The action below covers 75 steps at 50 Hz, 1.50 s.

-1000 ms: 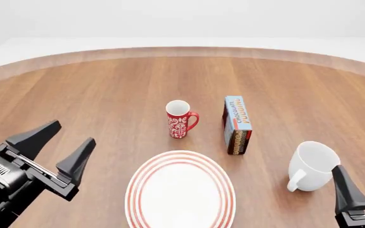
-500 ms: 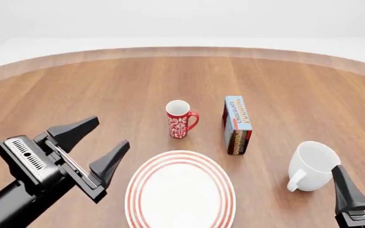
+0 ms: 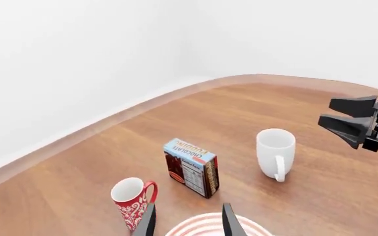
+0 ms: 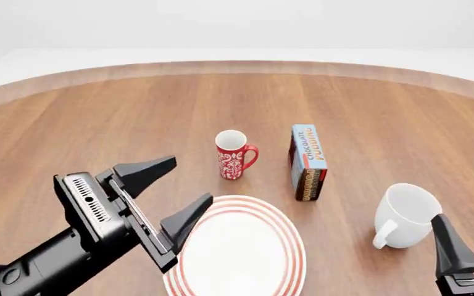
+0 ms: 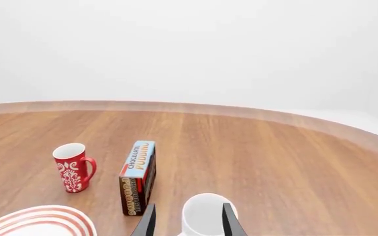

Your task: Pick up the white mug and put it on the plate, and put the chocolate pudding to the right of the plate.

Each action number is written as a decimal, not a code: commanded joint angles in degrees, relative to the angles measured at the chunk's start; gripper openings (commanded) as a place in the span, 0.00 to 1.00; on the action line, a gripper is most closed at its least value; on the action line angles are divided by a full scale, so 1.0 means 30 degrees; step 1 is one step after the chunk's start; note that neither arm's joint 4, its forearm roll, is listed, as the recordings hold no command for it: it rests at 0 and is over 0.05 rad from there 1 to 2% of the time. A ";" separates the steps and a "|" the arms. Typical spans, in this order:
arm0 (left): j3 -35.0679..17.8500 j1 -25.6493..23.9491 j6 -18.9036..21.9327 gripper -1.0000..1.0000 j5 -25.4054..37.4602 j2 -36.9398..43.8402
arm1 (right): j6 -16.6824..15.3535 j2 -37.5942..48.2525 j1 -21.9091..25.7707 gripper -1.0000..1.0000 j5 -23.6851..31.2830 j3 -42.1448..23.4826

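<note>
The white mug (image 4: 406,213) stands upright at the right of the table, handle toward the near side; it also shows as white mug (image 3: 275,152) and white mug (image 5: 202,219). My right gripper (image 4: 468,217) is open just to the right of it, on the near side, touching nothing. The red-ringed plate (image 4: 235,246) lies near the front centre. My left gripper (image 4: 192,179) is open over the plate's left rim, empty. The chocolate pudding (image 4: 308,161) stands on its edge beyond the plate's right side, also seen as chocolate pudding (image 3: 192,167) and chocolate pudding (image 5: 138,177).
A red mug (image 4: 234,154) with a white floral pattern stands left of the pudding box, beyond the plate. The round wooden table's far edge (image 4: 237,66) curves across the back. In the left wrist view the right gripper (image 3: 329,112) shows past the white mug.
My left arm has swung right and forward, from the table's left side to the plate's left rim, still open. The right arm and all objects have stayed put.
</note>
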 commanded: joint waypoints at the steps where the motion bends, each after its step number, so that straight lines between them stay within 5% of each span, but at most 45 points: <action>1: -0.0990 -0.1489 -0.0107 1.00 -0.0839 0.2364 | 0.0002 -0.0008 0.0032 1.00 0.0031 -0.0070; 75: -0.7684 -0.6422 -0.1098 1.00 -0.0332 1.0139 | 0.0054 0.0018 -0.0008 1.00 -0.0034 0.0049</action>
